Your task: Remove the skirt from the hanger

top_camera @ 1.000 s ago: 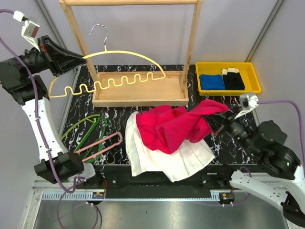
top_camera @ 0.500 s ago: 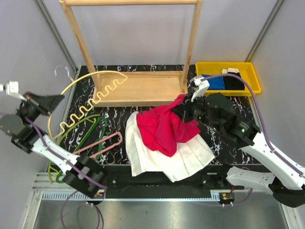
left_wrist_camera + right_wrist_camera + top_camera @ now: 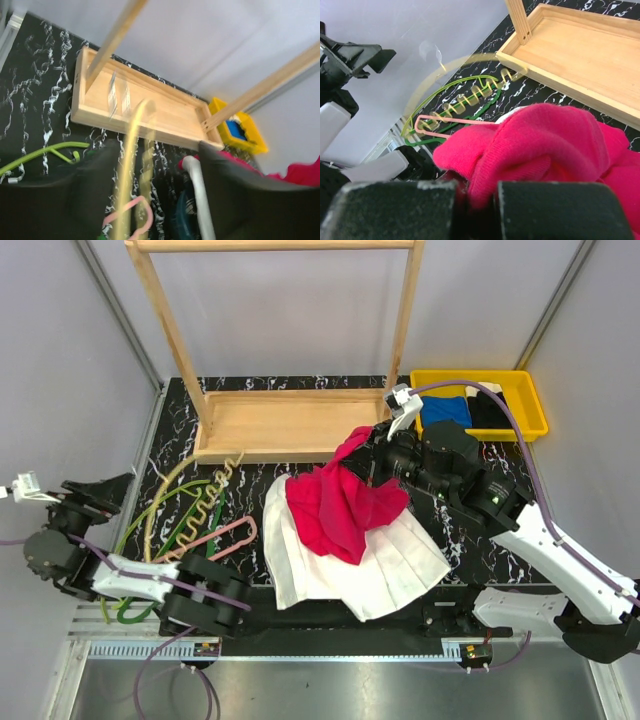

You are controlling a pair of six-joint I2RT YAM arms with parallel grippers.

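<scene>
On the black marbled table (image 3: 165, 440), near its front edge, the skirt (image 3: 365, 570) lies spread flat with its pleats showing at the lower right. A red shirt (image 3: 340, 510) covers its upper part. The pink hanger (image 3: 215, 540) is not inside the skirt. It lies on the table to the left of it, and its rounded end is close to the left edge of the skirt, though I cannot tell if they touch.

The right gripper (image 3: 372, 462) is closed on a fold of the red shirt. It holds that corner up above the table, while the rest of the shirt lies on the skirt. In the right wrist view the red cloth is pressed between the two dark fingers.

The left gripper (image 3: 120, 492) is at the far left side, up above the table, and well apart from the skirt. In its wrist view the two fingers stand wide apart and hold nothing. A yellow hanger (image 3: 190, 502) looks smeared in both views. It is falling above the green hangers (image 3: 160, 515) and the pink one, and neither finger presses on it.

Behind the clothes stands a wooden rack (image 3: 290, 430), and to the right of it is a yellow tray (image 3: 520, 431) with blue and black cloth inside.
</scene>
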